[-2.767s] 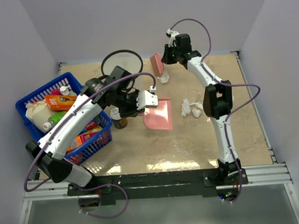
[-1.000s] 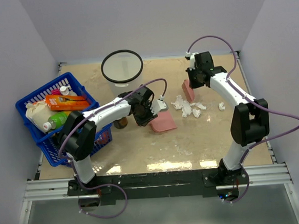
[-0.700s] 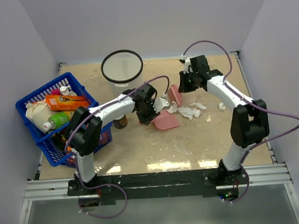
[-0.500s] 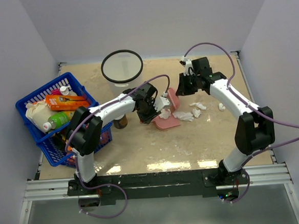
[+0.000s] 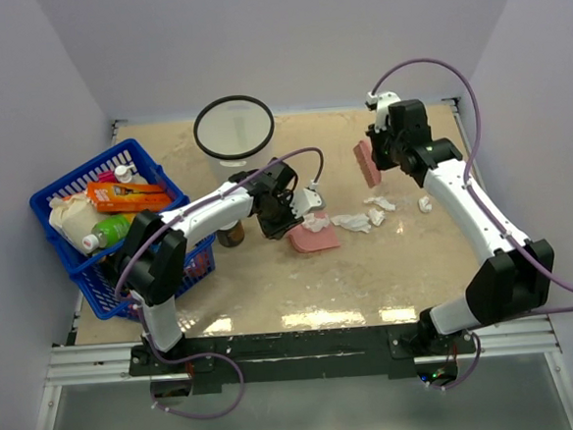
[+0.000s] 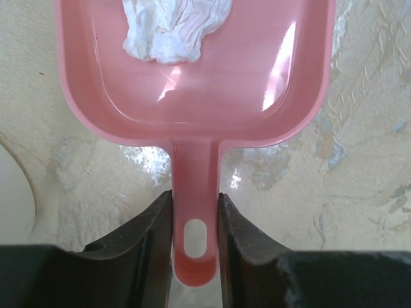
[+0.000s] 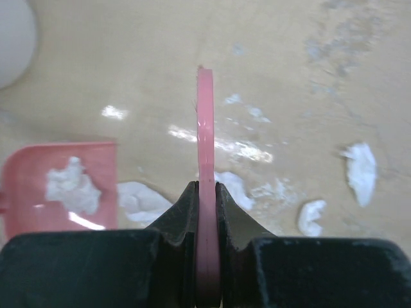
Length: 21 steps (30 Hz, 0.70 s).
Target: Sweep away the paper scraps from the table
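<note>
The paper scraps (image 5: 352,221) look feather-light and soft, better pushed than pinched: the right end effector (image 7: 205,196) clamps the pink scraper (image 7: 205,128), and the left end effector (image 6: 196,215) clamps the dustpan (image 6: 192,96) at their 9 o'clock.

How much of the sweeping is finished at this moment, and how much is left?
Done: one paper wad lies in the pink dustpan. In hand: the left gripper clamps the dustpan handle; the right gripper clamps the pink sweeping tool. Left: at least four paper scraps lie on the table, on the right arm's side of the dustpan.
</note>
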Each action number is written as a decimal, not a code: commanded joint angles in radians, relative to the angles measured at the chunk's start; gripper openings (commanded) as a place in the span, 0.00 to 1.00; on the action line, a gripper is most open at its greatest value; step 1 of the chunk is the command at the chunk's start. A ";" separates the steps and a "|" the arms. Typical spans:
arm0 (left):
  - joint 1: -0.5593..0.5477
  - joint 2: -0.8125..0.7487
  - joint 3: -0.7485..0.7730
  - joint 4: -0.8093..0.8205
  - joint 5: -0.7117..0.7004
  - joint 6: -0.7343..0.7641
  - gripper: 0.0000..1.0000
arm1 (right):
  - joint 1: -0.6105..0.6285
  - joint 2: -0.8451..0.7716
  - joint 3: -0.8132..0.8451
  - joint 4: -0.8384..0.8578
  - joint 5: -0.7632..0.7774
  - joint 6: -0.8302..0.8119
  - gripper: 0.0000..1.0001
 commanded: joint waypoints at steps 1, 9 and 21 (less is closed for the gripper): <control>-0.001 -0.031 0.052 -0.075 -0.004 0.045 0.00 | -0.005 -0.018 -0.061 -0.002 0.232 -0.143 0.00; -0.012 -0.017 0.059 -0.089 -0.021 0.051 0.00 | -0.008 -0.023 -0.154 0.034 0.339 -0.220 0.00; -0.046 0.005 0.063 -0.078 -0.021 0.022 0.00 | 0.000 -0.118 -0.150 -0.102 0.194 -0.160 0.00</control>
